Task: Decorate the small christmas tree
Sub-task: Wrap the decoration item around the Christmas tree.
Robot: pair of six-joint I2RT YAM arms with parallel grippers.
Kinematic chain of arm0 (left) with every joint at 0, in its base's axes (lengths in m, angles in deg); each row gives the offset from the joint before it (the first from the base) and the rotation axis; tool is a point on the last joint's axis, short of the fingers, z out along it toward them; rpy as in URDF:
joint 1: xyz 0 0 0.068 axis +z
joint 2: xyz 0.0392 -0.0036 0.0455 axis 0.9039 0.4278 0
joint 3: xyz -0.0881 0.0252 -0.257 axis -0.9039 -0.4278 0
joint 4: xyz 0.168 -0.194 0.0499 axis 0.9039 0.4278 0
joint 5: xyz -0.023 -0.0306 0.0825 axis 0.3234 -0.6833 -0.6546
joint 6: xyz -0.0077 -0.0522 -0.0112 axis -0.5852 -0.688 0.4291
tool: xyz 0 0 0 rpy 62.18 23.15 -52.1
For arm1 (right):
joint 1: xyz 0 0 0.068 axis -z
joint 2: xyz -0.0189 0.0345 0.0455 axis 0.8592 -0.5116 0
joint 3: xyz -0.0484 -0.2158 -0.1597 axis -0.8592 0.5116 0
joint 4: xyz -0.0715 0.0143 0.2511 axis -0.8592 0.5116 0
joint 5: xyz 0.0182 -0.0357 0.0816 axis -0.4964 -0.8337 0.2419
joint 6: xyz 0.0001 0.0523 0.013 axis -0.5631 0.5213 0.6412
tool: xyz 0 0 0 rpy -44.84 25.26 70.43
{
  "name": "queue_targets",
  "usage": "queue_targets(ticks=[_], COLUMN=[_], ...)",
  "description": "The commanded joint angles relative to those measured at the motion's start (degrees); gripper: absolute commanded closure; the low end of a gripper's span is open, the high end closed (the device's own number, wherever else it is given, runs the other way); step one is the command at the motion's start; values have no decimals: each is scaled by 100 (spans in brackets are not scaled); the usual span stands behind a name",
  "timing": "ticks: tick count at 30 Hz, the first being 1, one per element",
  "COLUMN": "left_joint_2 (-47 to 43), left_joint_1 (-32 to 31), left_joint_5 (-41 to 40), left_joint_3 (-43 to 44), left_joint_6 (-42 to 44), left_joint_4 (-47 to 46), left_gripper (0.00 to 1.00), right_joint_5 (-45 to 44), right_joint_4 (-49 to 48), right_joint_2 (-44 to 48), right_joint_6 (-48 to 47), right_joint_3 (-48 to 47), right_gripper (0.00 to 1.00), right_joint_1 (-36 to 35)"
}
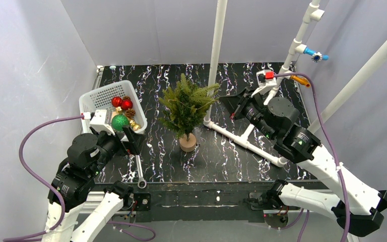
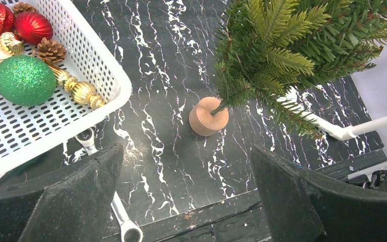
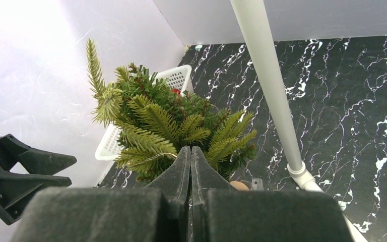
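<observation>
The small christmas tree point(image 1: 187, 108) stands upright mid-frame on the worktop point(image 1: 232, 156), probably light, top-heavy and springy-needled, so best steadied at its wooden base point(image 1: 187, 142); left tool point(image 2: 185, 161) spread and empty, right tool point(image 3: 190, 171) pinched closed on nothing.
</observation>
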Motion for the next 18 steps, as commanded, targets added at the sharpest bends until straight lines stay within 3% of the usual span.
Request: queue_targets(ticks=[1,18], left_joint_2=[29,-12], left_joint_1=[-14,-14], left_joint_5=[26,-1], left_joint_3=[97,99], left_joint_6=[-12,-12], left_joint_4=[-180,-114], left_gripper=[1,0], right_joint_5=[-202,-151], right_joint_4=[-260,-380], right_joint_2=[161,-178], right_joint_6=[54,-41], right_joint_3=[107,-57], right_gripper=[99,99], right_joint_1=[23,42])
